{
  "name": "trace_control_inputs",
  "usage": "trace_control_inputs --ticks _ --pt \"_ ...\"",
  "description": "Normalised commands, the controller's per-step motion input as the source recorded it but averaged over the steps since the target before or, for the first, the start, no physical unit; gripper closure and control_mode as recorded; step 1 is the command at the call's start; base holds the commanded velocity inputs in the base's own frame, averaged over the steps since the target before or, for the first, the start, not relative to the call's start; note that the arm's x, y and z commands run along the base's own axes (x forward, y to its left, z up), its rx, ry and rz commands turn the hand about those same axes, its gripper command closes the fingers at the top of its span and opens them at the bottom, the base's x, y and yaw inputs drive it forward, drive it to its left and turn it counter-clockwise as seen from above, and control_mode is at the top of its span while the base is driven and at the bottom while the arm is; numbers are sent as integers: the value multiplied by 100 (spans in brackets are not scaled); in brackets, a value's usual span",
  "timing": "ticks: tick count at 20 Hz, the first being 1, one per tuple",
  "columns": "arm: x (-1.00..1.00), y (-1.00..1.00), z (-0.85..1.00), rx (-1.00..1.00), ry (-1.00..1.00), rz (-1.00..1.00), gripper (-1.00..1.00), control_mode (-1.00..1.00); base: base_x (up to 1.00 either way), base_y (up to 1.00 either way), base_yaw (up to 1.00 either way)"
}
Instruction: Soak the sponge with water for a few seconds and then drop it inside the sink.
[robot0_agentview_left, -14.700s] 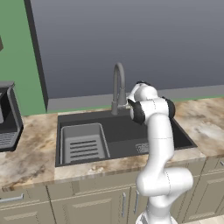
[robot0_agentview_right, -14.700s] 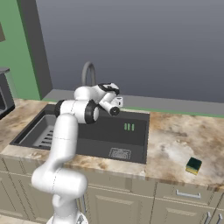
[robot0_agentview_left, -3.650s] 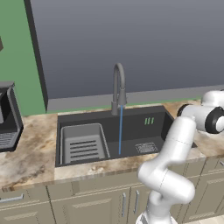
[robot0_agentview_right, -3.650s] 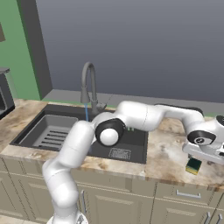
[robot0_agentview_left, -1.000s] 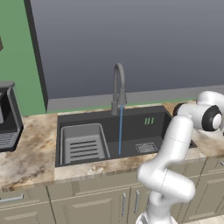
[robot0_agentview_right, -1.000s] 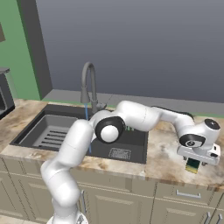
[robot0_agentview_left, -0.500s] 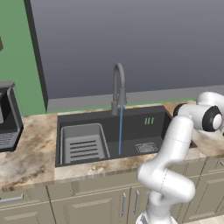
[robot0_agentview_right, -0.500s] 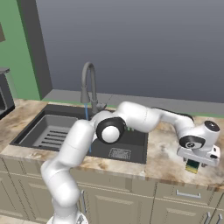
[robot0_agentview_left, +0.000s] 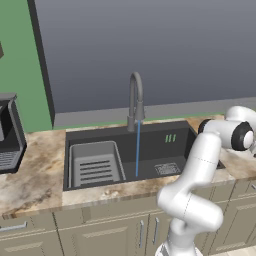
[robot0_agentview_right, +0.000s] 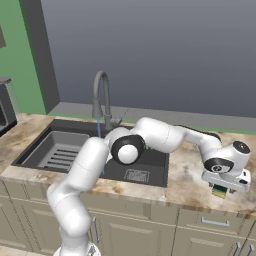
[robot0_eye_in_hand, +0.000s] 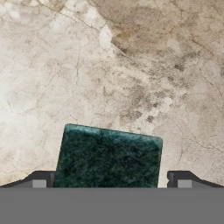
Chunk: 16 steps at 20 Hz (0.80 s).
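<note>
The sponge lies dark green side up on the marble counter, right of the sink. In the right base view its yellow body peeks out just under the hand. My gripper points straight down over it, open, with one fingertip at each side of the sponge; the left one is close against it and the right stands a small gap away. Water runs in a thin blue stream from the grey gooseneck faucet into the dark basin.
A grey slotted rack fills the sink's left half and a square drain grate sits at the basin's right. A dark coffee machine stands on the counter at far left. The counter's front edge runs close below the sponge.
The hand has sunk slightly over the sponge in the last second. The sponge has stayed in place and the water keeps running.
</note>
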Motion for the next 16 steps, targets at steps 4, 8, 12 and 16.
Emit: trace_control_inputs --ticks 4,8,12,16 --pt "0 0 0 0 0 0 -100 -100 0 0 0" --pt "0 0 0 0 0 0 -100 -100 0 0 0" --pt "0 0 0 0 0 0 -100 -100 0 0 0" --pt "0 0 -2 1 2 0 -100 -100 0 0 0"
